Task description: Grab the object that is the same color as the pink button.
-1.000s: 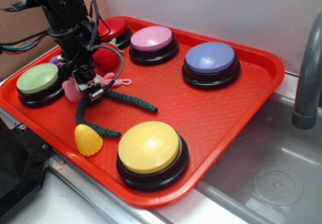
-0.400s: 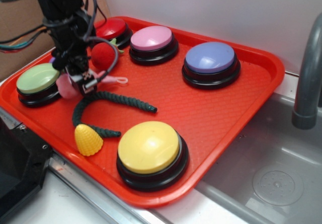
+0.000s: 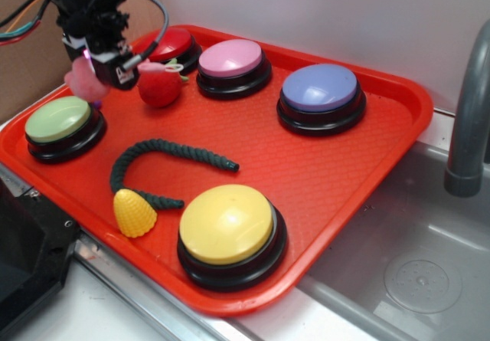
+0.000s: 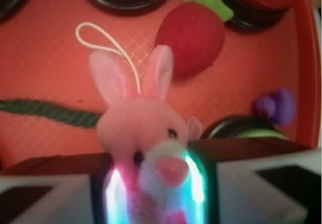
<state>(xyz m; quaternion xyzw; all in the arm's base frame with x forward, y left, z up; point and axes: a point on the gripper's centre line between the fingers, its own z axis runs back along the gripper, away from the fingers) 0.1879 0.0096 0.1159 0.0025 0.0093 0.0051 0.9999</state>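
My gripper (image 3: pixel 98 63) is shut on the pink plush bunny (image 3: pixel 83 83) and holds it in the air above the tray's back left. In the wrist view the bunny (image 4: pixel 138 128) fills the space between my jaws, its ears and white string loop (image 4: pixel 103 39) pointing away from me. The pink button (image 3: pixel 231 58) stands at the tray's back, to the right of my gripper.
On the red tray (image 3: pixel 329 172) stand a red button (image 3: pixel 170 44), a lavender-blue button (image 3: pixel 320 90), a green button (image 3: pixel 58 120) and a yellow button (image 3: pixel 227 224). A red fuzzy ball (image 3: pixel 159 85), a dark green rope (image 3: pixel 164 153), a yellow corn toy (image 3: pixel 134 213) and a small purple toy (image 4: pixel 275 106) lie there. A sink (image 3: pixel 413 257) is at the right.
My gripper has risen almost straight up from the tray with the pink bunny in it. The bunny has left the tray surface.
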